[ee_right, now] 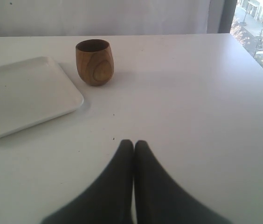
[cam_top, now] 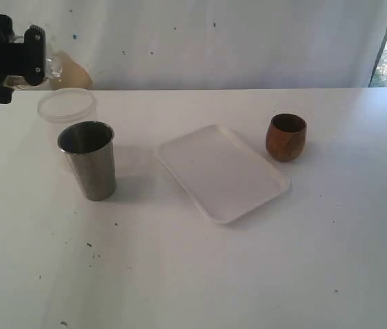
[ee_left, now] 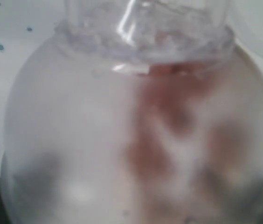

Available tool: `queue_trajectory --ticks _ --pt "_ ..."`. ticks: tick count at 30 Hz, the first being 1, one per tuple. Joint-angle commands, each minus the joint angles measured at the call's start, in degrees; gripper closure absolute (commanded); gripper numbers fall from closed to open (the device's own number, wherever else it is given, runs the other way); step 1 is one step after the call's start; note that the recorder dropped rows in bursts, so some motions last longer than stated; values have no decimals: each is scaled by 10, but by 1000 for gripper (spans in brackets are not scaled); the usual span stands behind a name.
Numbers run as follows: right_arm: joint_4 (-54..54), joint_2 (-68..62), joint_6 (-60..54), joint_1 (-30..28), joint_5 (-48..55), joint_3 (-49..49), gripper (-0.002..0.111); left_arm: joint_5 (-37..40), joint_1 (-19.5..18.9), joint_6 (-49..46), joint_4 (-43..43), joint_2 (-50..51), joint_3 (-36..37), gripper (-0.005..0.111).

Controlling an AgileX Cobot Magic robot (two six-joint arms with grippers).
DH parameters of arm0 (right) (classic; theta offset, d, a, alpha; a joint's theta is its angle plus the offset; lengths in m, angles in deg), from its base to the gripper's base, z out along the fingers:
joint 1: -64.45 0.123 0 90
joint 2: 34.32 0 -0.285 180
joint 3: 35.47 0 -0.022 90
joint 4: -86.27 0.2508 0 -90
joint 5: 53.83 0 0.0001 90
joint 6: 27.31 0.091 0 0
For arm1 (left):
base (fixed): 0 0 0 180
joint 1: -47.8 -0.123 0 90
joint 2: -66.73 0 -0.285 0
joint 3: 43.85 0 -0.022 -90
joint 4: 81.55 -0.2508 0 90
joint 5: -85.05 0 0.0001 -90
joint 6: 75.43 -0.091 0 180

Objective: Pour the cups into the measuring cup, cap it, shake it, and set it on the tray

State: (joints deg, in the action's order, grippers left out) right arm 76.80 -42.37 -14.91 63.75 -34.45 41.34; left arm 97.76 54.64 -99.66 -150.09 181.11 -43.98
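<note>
The steel tumbler [cam_top: 88,159] stands upright at the left, its inside dark. To the right of the white tray [cam_top: 200,161] sits the wooden cup [cam_top: 286,137], which also shows upright beside the tray [ee_right: 24,95] as the wooden cup [ee_right: 94,61]. My left gripper [cam_top: 16,53] is raised at the far left edge. It is shut on a clear plastic vessel with tan contents, the measuring cup [cam_top: 70,70]. Up close the measuring cup [ee_left: 122,140] fills the left wrist view, blurred, with reddish-brown matter inside, and it hides the fingers. My right gripper [ee_right: 134,142] is shut on nothing, well above the table, short of the wooden cup.
A frosted white plastic tub [cam_top: 66,104] stands behind the tumbler, just below my left gripper. The white table [cam_top: 248,274] has small dark specks. A white backdrop closes the far side, and a window edge shows at the right.
</note>
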Motion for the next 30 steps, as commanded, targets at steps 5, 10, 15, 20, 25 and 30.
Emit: queue_trajectory --ticks 5,10,15,20,25,30 --pt "-5 3 2 -3 -2 4 108 16 3 0 -57 -10 -8 107" --pt "-5 3 2 -3 -2 4 108 23 3 0 -60 -10 -8 107" --pt "-5 3 2 -3 -2 4 108 27 3 0 -72 -10 -8 107" --pt "-5 3 2 -3 -2 4 108 28 3 0 -93 -10 -8 107" --pt "-5 3 2 -3 -2 4 108 35 3 0 -122 -10 -8 107" --pt "-5 3 2 -3 -2 4 108 42 3 0 -141 -10 -8 107"
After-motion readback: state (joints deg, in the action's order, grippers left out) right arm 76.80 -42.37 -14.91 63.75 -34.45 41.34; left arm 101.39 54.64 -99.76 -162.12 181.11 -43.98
